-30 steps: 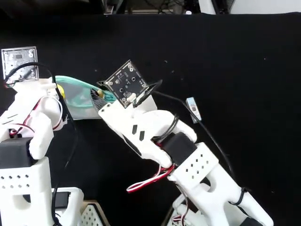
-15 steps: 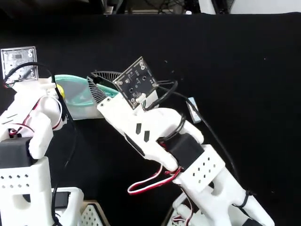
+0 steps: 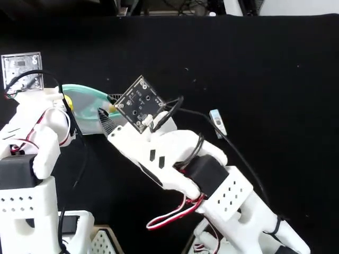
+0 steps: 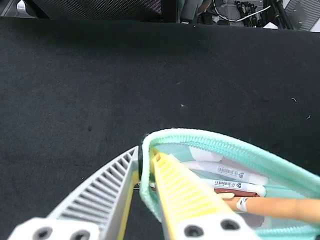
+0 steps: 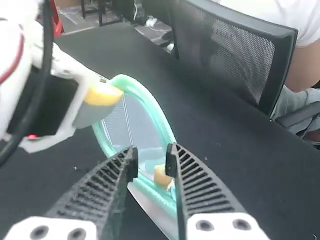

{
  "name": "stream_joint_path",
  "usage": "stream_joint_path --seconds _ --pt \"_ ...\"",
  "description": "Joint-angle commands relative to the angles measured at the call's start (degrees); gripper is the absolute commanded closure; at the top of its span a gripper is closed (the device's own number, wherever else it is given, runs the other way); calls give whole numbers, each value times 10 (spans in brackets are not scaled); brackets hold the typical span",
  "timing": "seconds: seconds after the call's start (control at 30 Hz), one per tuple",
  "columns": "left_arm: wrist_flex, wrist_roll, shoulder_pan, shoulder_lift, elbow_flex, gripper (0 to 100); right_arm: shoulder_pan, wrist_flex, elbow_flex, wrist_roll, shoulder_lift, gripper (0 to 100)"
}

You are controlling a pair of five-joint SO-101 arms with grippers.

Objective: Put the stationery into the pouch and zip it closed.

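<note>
Here, your left pincer [image 4: 145, 155] clamps the pouch [image 4: 210, 141] rim near the table's [image 3: 275, 63] left edge.
Its wrist view shows pens [image 4: 225, 172] inside; the right wrist view shows your right pincer [image 5: 150, 150] slightly parted over the opening, grasping nothing.

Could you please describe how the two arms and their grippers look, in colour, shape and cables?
Both the left arm and the right arm are white plastic with black motor blocks and red, white and black cables. Each wrist carries a square camera board. The left gripper has one grey ribbed finger and one yellow; the right gripper has two dark ribbed fingers.
</note>
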Motion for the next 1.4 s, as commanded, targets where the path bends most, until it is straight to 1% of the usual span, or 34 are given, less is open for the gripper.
stream_joint_path --seconds 0.0,0.1,0.3,0.47,0.53,0.63,0.73,0.83,1.0,1.03,1.27,1.37 --pt "7 -3 6 27 80 968 -5 4 9 5 -7 917" --pt "7 -3 5 27 80 968 -5 5 12 5 -7 937" --pt "7 -3 6 27 80 968 2 28 14 7 -3 937" --pt "7 -3 5 27 80 968 19 -7 54 51 -2 943" --pt "7 -3 5 27 80 968 18 -33 77 54 3 944" --pt "7 -3 7 27 80 968 18 -51 80 55 29 972" --pt "7 -3 7 27 80 968 18 -41 49 76 59 973" --pt "7 -3 7 27 80 968 18 4 -15 76 62 969" --pt "7 -3 7 27 80 968 19 94 -138 74 29 865" --pt "7 -3 7 27 80 968 23 103 -149 74 27 857" --pt "7 -3 7 27 80 968 43 105 -120 78 27 942" --pt "7 -3 7 27 80 968 44 86 -98 78 27 986"
